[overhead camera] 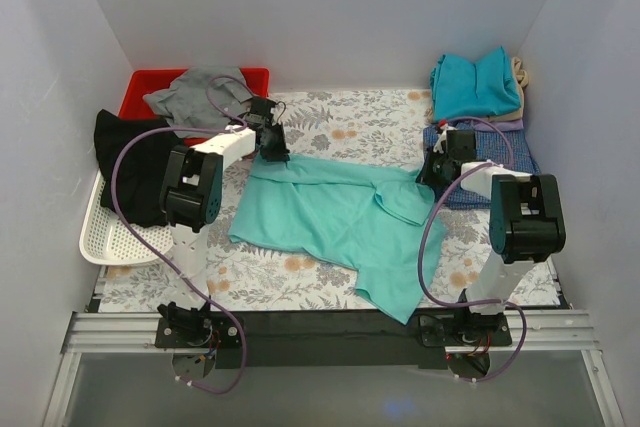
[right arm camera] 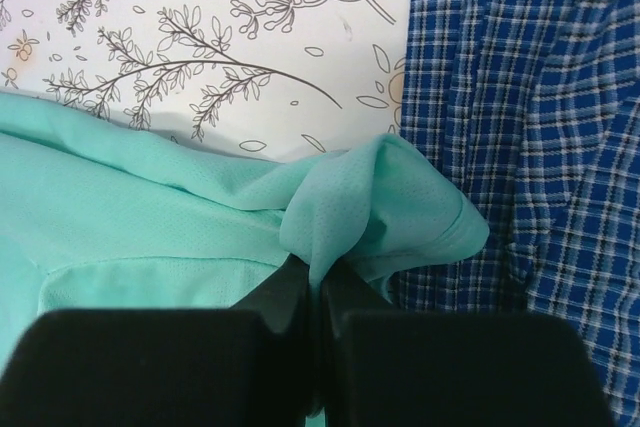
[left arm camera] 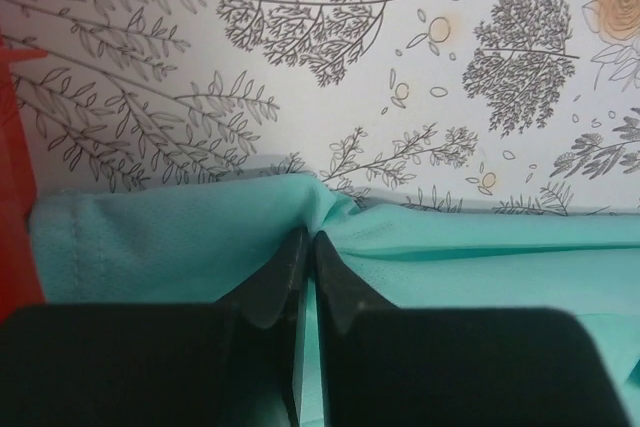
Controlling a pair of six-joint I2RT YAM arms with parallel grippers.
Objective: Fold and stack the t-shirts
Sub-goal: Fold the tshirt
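A mint-green t-shirt [overhead camera: 340, 217] lies spread across the flowered table. My left gripper [overhead camera: 272, 152] is at its far left corner, shut on the mint-green cloth [left arm camera: 200, 247]; its fingertips [left arm camera: 310, 242] pinch the hem. My right gripper [overhead camera: 432, 172] is at the shirt's far right corner, shut on a bunched fold of the same cloth [right arm camera: 340, 207]. A blue check shirt [right arm camera: 530, 127] lies just right of that fold. Other folded t-shirts are piled at the back right, a teal-blue one [overhead camera: 475, 82] on top.
A red tray [overhead camera: 150, 82] at the back left holds a grey garment [overhead camera: 200, 95]. A black garment [overhead camera: 135, 162] drapes over a white perforated basket [overhead camera: 110, 237] at the left. White walls close in the sides and back.
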